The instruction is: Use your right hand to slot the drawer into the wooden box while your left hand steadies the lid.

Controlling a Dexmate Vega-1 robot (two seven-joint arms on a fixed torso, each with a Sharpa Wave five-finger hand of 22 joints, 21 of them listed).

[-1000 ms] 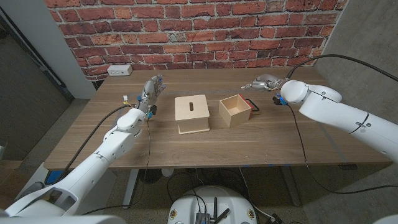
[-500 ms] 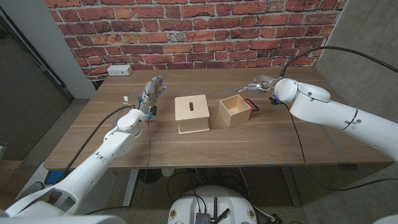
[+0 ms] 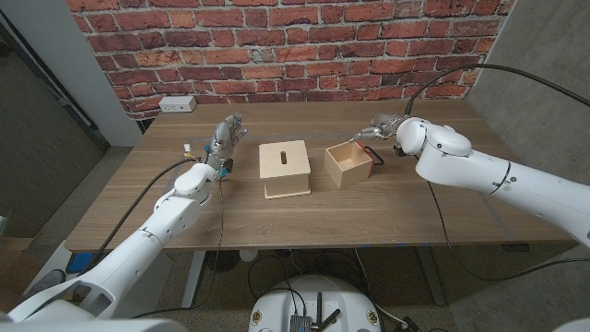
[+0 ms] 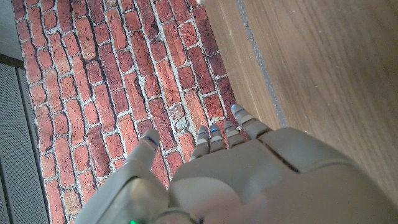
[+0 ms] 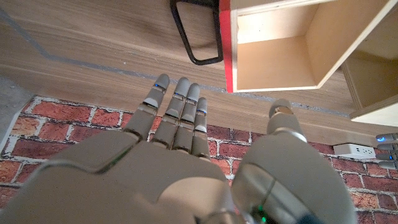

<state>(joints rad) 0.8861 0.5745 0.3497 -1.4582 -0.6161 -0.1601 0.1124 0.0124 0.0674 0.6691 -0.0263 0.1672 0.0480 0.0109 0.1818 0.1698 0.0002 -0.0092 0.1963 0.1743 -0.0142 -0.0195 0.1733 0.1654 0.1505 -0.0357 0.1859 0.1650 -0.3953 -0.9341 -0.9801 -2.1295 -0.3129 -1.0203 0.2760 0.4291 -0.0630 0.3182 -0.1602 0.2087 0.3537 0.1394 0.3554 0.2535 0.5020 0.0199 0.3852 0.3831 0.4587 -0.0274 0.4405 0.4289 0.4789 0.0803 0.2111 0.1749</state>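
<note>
The wooden box (image 3: 286, 168) sits near the middle of the table (image 3: 396, 207), its slotted lid (image 3: 284, 158) on top. Just to the robot's right of the box lies the drawer (image 3: 348, 162), open side up, with a red face and a black loop handle (image 3: 371, 153) pointing away from the box. The right hand (image 3: 377, 126) hovers just beyond that handle, on the far side of the drawer from the box, fingers stretched out and spread, holding nothing; the right wrist view shows the fingertips (image 5: 181, 87) close to the handle but not on it. The left hand (image 3: 224, 135) stands well apart from the box on its other side, fingers extended and empty.
</note>
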